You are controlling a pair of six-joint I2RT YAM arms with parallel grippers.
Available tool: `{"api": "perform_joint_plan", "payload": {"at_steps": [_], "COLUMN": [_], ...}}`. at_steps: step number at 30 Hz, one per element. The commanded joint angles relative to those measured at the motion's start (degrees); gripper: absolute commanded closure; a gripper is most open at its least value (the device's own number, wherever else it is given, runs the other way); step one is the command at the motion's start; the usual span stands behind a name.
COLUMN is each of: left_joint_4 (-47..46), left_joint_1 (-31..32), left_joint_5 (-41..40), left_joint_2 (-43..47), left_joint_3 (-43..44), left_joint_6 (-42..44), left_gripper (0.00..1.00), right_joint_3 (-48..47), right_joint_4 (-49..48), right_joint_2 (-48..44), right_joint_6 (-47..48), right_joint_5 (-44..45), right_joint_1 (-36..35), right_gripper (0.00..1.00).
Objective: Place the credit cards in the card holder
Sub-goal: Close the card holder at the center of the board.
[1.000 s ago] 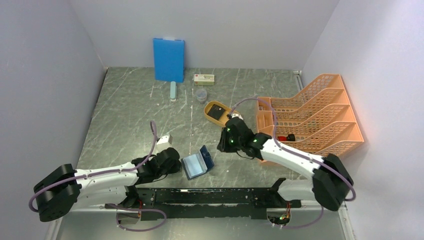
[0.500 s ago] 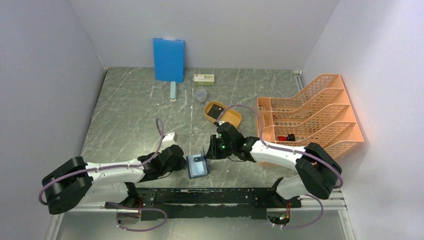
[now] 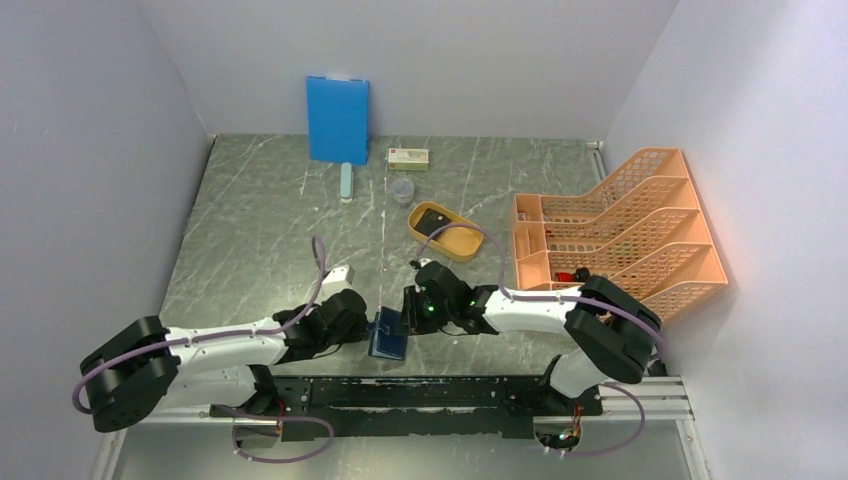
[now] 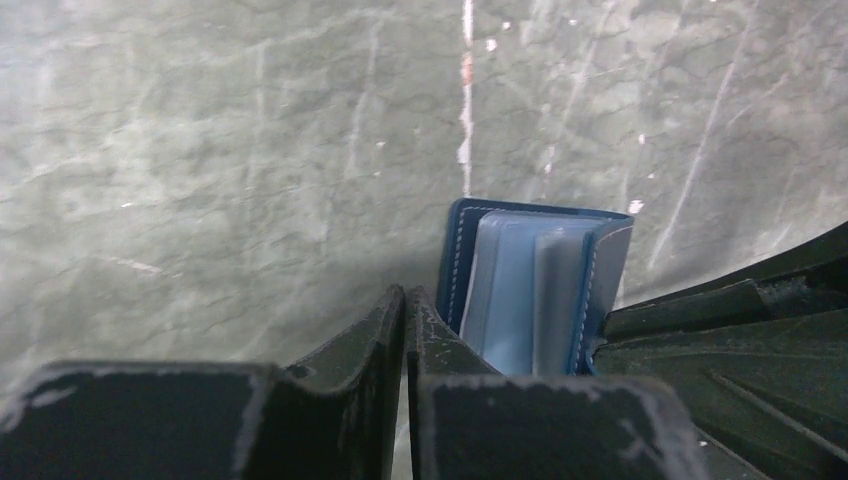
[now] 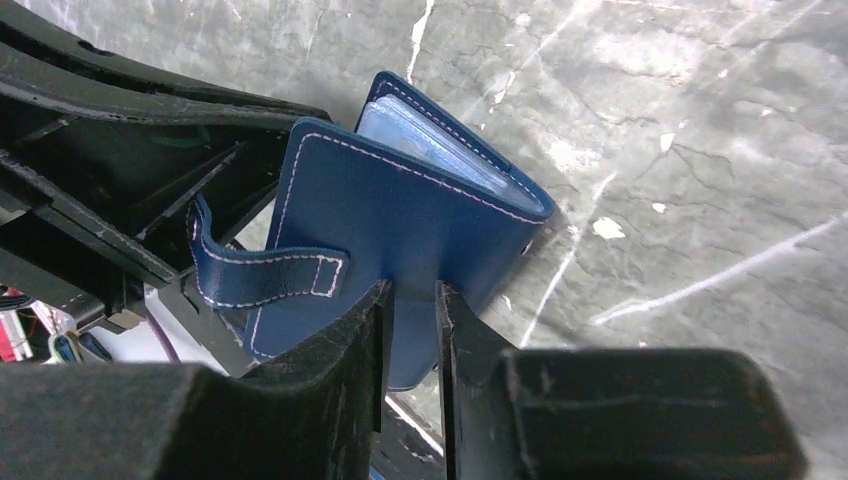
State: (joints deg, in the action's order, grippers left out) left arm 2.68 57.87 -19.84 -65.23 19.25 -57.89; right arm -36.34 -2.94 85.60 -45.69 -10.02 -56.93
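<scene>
Grey marble table point(image 3: 260, 220), top view: card holder point(image 3: 388, 342) at 6 o'clock by the black base rail point(image 3: 430, 385), between left gripper point(image 3: 365, 325) and right gripper point(image 3: 408, 308). Small box point(image 3: 408, 157) at 12 has a label, unreadable. 1 s ago the holder lay open, now nearly folded; right arm came over from the yellow tray point(image 3: 445, 232).
Left wrist: fingers pressed together, holder just at their 3 o'clock.
Right wrist: fingers parted over the holder's navy cover, clasp tab point(image 5: 265, 275) loose at 9.

Card holder point(image 5: 400, 220): lower edge clear of the right gripper point(image 5: 412, 290) fingers in the top view.
Small box point(image 3: 408, 157): label too small to read.
Tray point(image 3: 455, 246) contents: dark, unidentifiable.
</scene>
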Motion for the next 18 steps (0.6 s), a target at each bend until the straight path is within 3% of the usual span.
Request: {"api": "perform_joint_plan", "payload": {"at_steps": [1,18], "left_joint_4": [10.71,32.44], "left_joint_1": [-0.12,-0.05], "left_joint_5": [-3.94,-7.85], "left_joint_2": [3.12,23.54], "left_joint_3": [-0.22,9.92], "left_joint_6": [-1.36,-1.99], "left_gripper": [0.89,0.93], "right_joint_3": [-0.59,-5.24], "right_joint_4": [-2.03,0.98], "right_joint_2": [3.33,10.24], "right_joint_6": [-2.08,-2.57], "right_joint_5": [1.86,4.76], "right_joint_1": [-1.04,-2.28], "right_gripper": [0.73,0.69]}}
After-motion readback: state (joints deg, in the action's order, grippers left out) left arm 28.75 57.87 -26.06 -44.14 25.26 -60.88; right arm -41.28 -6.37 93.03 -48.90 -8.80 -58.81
